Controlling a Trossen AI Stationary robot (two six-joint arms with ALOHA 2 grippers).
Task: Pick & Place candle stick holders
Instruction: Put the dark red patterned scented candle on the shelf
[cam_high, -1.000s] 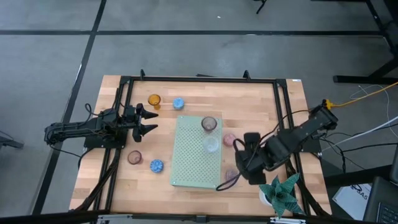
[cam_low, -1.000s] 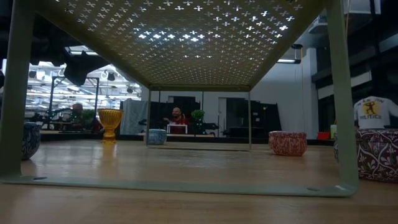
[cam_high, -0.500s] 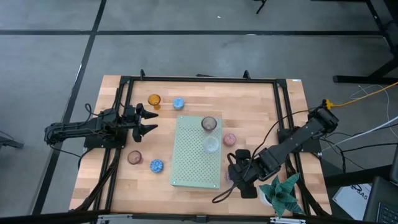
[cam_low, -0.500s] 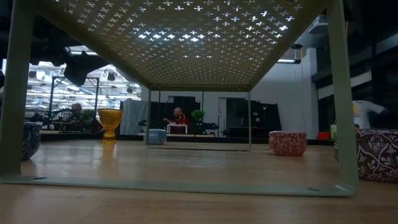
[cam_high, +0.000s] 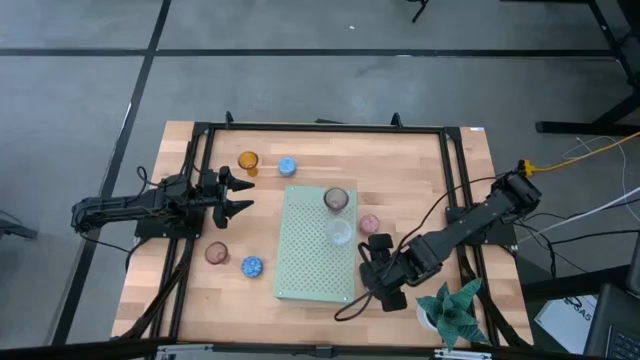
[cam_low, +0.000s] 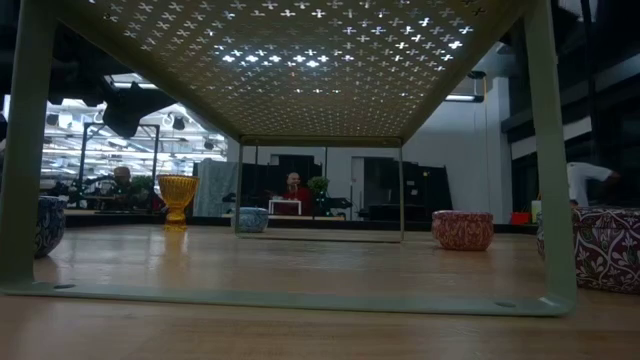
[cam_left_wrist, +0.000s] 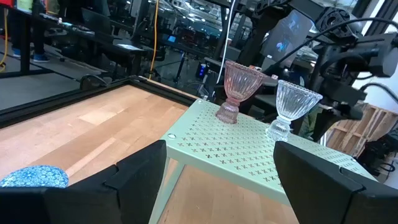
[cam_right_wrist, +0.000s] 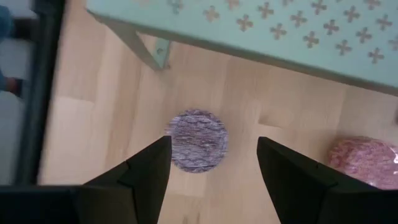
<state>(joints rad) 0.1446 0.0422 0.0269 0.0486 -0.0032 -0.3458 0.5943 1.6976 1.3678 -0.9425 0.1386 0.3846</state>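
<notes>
Standing on the green board (cam_high: 312, 250): two candle stick holders (cam_high: 338, 214), six elsewhere.

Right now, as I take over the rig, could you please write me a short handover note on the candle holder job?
Right gripper: jaws open, poised directly above the mauve cup on the table beside the green board; not gripped yet.
Left gripper: jaws open, empty, waiting at the table's left side.
On the board: brownish cup and clear cup.
On the table: amber cup, two blue cups, a pinkish cup at left, pink cup at right.
Left: grasp the mauve cup, then the rest.
</notes>
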